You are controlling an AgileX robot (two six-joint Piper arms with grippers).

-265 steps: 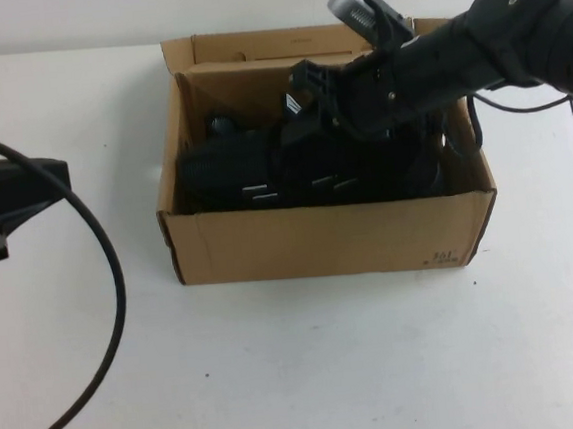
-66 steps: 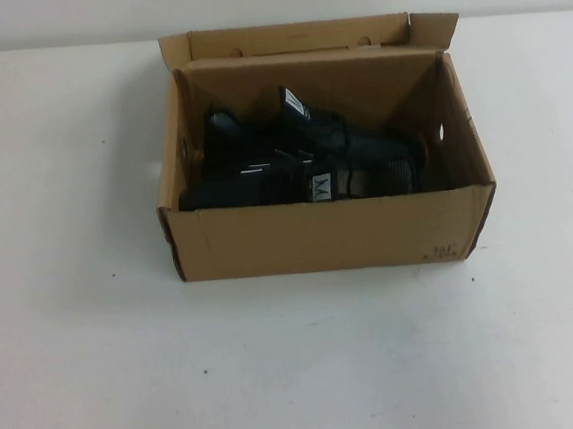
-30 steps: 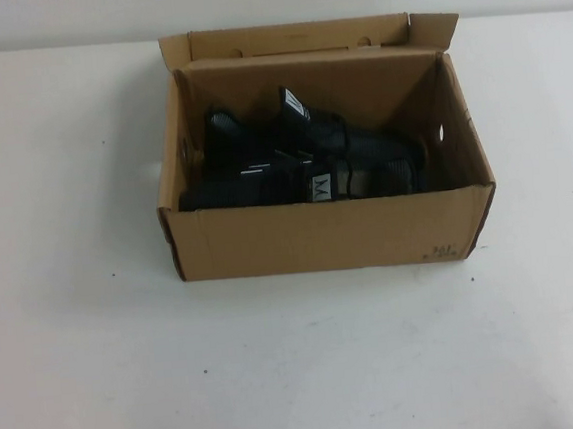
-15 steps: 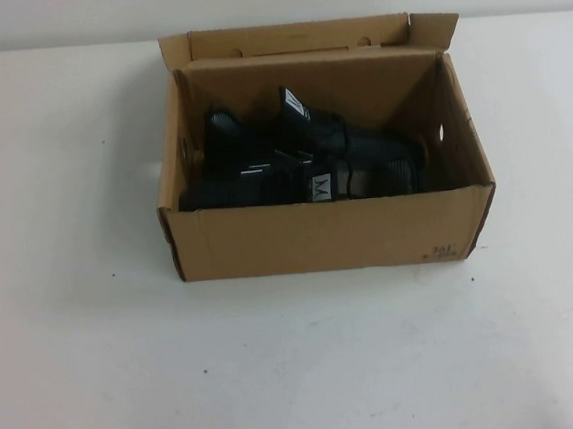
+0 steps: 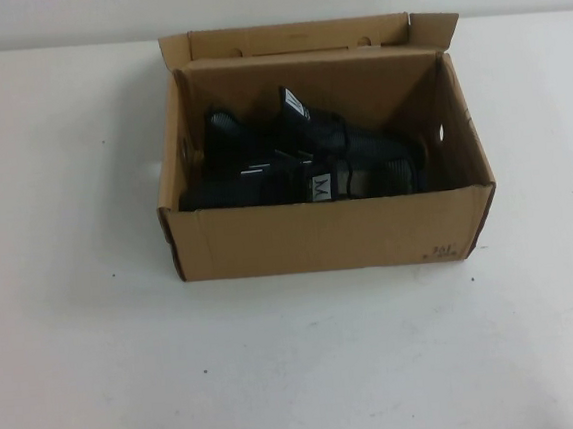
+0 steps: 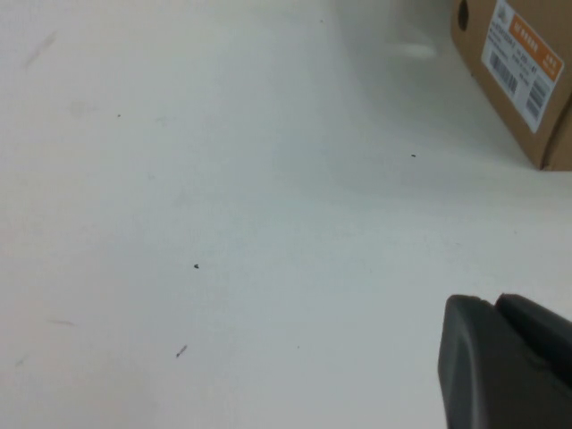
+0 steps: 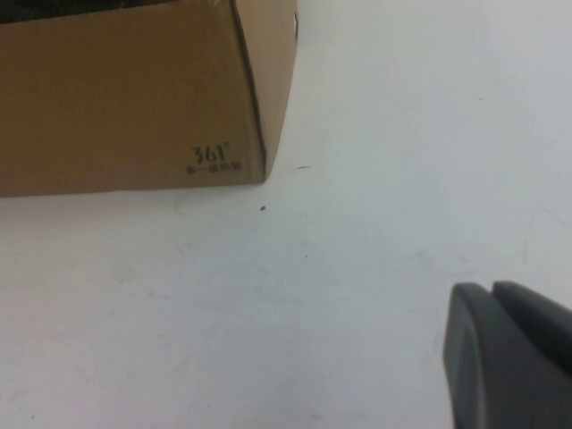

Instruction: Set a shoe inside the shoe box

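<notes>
The shoe [image 5: 309, 182] was seen lying inside the shoe box [image 5: 329, 236], along its near wall, with its black mate [image 5: 289, 129] lodged behind it. The box stood on the white desk [image 5: 77, 343]. The left pincer [image 6: 505, 357] was found closed and empty, held low over bare desk, with the labelled end of the box well apart from it. The right pincer [image 7: 509, 353] was likewise closed on nothing, low over the desk, the printed corner of the box being set apart from it. Neither pincer was touching shoe or box.
</notes>
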